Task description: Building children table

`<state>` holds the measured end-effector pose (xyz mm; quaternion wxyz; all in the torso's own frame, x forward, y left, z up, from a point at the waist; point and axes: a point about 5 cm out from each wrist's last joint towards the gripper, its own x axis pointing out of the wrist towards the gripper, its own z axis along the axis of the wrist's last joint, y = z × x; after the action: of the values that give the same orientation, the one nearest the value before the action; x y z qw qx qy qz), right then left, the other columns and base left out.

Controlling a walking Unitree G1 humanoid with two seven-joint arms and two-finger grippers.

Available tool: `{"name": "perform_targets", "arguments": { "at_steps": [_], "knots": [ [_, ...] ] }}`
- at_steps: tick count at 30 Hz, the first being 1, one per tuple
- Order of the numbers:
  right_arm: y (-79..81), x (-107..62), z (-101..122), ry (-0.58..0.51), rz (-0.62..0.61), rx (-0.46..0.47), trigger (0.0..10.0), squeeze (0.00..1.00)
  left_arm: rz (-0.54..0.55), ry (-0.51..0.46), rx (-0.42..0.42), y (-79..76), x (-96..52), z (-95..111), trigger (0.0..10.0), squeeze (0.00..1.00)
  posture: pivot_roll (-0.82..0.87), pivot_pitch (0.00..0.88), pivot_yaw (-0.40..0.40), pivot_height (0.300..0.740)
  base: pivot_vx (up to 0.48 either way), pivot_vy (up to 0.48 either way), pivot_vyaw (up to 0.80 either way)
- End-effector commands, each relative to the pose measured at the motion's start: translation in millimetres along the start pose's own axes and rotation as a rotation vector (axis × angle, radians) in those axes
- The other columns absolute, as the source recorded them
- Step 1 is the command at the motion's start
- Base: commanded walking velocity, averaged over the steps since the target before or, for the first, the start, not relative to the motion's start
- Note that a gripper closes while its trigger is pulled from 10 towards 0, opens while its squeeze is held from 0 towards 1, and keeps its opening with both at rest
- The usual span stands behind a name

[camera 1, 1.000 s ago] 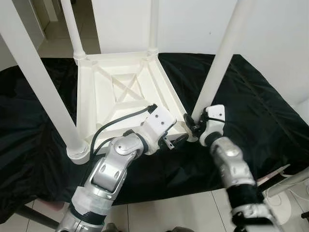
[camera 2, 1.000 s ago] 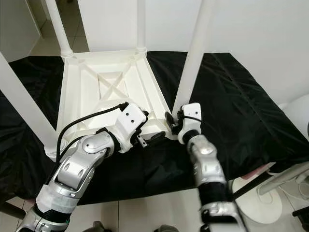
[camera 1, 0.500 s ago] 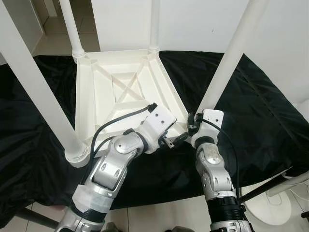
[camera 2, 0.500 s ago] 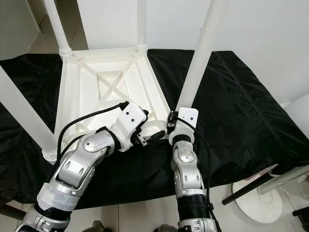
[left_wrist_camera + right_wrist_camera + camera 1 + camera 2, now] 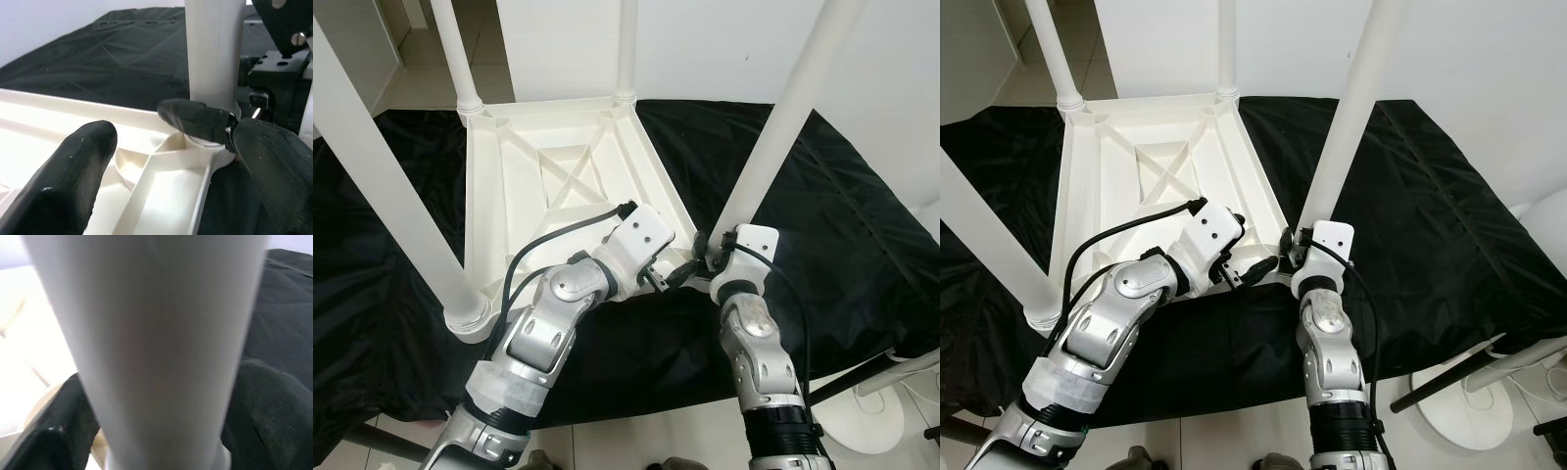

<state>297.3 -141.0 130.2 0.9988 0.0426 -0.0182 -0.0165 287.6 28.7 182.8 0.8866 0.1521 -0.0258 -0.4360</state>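
Leg upright in near-right corner socket; my right arm is nearer.
I note right gripper point(image 5: 705, 257) clenched round the table leg point(image 5: 773, 147) base; left gripper point(image 5: 674, 279) spread apart beside it over the tabletop point(image 5: 509, 186) rim.

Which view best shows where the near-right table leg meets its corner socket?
The left wrist view: the leg stands in the corner socket of the upturned table, with the left claw open beside it. The eye views show the joint small, behind the right claw. The right wrist view shows the leg close and blurred.
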Motion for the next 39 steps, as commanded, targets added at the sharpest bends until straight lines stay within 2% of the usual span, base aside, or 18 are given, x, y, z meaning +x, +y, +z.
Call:
{"name": "perform_targets", "arguments": {
  "at_steps": [1, 2, 3, 5, 6, 10, 15, 18, 21, 23, 26, 27, 28, 29, 31, 33, 36, 39],
  "knots": [
    [-4.6, -0.9, 4, -0.021, 0.035, 0.009, 10.0, 1.00, 0.069, -0.003, 0.003, 2.0, 0.8, 0, 10.0, 0.00, -0.10, 0.000, -0.027, 0.740, 0.000, 0.000, 0.00],
    [-4.6, -0.9, 4, -0.021, 0.035, 0.009, 10.0, 1.00, 0.069, -0.003, 0.003, 2.0, 0.8, 0, 10.0, 0.00, -0.10, 0.000, -0.027, 0.740, 0.000, 0.000, 0.00],
    [-5.5, -0.7, 4, -0.018, 0.063, 0.006, 10.0, 0.41, 0.066, -0.004, 0.002, 1.2, 0.7, -1, 10.0, 0.00, -0.10, 0.000, -0.026, 0.740, 0.000, 0.000, 0.00],
    [-7.2, -1.3, 4, -0.013, 0.102, -0.003, 10.0, 0.41, 0.058, -0.002, 0.003, -1.0, -0.2, -3, 10.0, 0.00, -0.10, 0.000, -0.026, 0.740, 0.000, 0.000, 0.00],
    [-9.9, -1.8, 3, -0.007, 0.149, 0.007, 10.0, 0.00, 0.043, -0.001, 0.007, -4.1, -1.7, -5, 10.0, 0.00, -0.10, 0.000, -0.025, 0.740, 0.000, 0.000, 0.00],
    [-20.6, 2.1, 4, 0.002, 0.245, -0.007, 10.0, 0.00, 0.009, 0.004, 0.004, -8.7, -6.1, -8, 10.0, 0.00, -0.09, 0.000, -0.030, 0.740, 0.000, 0.000, 0.00],
    [-37.2, 15.1, 12, -0.013, 0.400, -0.099, 10.0, 0.00, -0.035, 0.057, -0.001, -20.9, -16.7, -23, 10.0, 0.00, -0.10, 0.003, -0.035, 0.740, 0.000, 0.000, 0.00],
    [-38.8, 21.0, 14, -0.005, 0.471, -0.123, 10.0, 0.00, -0.055, 0.072, -0.017, -27.8, -19.2, -27, 10.0, 0.00, -0.10, 0.009, -0.037, 0.740, 0.000, 0.000, 0.00],
    [-38.8, 21.0, 14, -0.005, 0.471, -0.123, 10.0, 0.00, -0.055, 0.072, -0.017, -27.8, -19.2, -27, 10.0, 0.00, -0.10, 0.009, -0.037, 0.740, 0.000, 0.000, 0.00],
    [-40.2, 24.3, 14, 0.017, 0.543, -0.154, 10.0, 0.00, -0.064, 0.079, -0.020, -31.3, -20.3, -27, 10.0, 0.00, -0.08, 0.012, -0.041, 0.740, 0.000, 0.000, 0.00],
    [-41.2, 25.5, 12, 0.034, 0.584, -0.171, 10.0, 0.00, -0.060, 0.081, -0.021, -31.1, -21.0, -27, 10.0, 0.00, -0.07, 0.012, -0.039, 0.740, 0.000, 0.000, 0.00],
    [-44.1, 26.9, 10, 0.053, 0.618, -0.192, 4.5, 0.00, -0.052, 0.083, -0.025, -30.7, -21.7, -26, 10.0, 0.00, -0.07, 0.014, -0.041, 0.740, 0.000, 0.000, 0.00],
    [-46.0, 28.0, 8, 0.066, 0.638, -0.202, 4.5, 0.00, -0.045, 0.083, -0.028, -29.9, -22.1, -25, 10.0, 0.00, -0.06, 0.013, -0.042, 0.740, 0.000, 0.000, 0.00],
    [-49.8, 29.8, 7, 0.073, 0.652, -0.220, 0.0, 0.00, -0.042, 0.084, -0.029, -30.2, -22.9, -25, 10.0, 0.00, -0.06, 0.012, -0.043, 0.740, 0.000, 0.000, 0.00],
    [-49.8, 29.8, 7, 0.073, 0.652, -0.220, 0.0, 0.00, -0.042, 0.084, -0.029, -30.2, -22.9, -25, 10.0, 0.00, -0.06, 0.012, -0.043, 0.740, 0.000, 0.000, 0.00],
    [-59.1, 33.2, 7, 0.090, 0.650, -0.228, 0.0, 0.00, -0.026, 0.095, -0.040, -29.1, -24.5, -26, 10.0, 0.00, -0.06, 0.014, -0.039, 0.740, 0.000, 0.000, 0.00],
    [-63.5, 33.1, 5, 0.104, 0.655, -0.227, 0.0, 0.00, -0.018, 0.101, -0.049, -28.6, -24.6, -26, 10.0, 0.00, -0.06, 0.015, -0.036, 0.740, 0.000, 0.000, 0.00],
    [-63.4, 31.6, 3, 0.111, 0.655, -0.223, 0.0, 0.00, -0.018, 0.099, -0.050, -28.7, -23.4, -25, 10.0, 0.00, -0.06, 0.013, -0.036, 0.740, 0.000, 0.000, 0.00]
  ]
}}
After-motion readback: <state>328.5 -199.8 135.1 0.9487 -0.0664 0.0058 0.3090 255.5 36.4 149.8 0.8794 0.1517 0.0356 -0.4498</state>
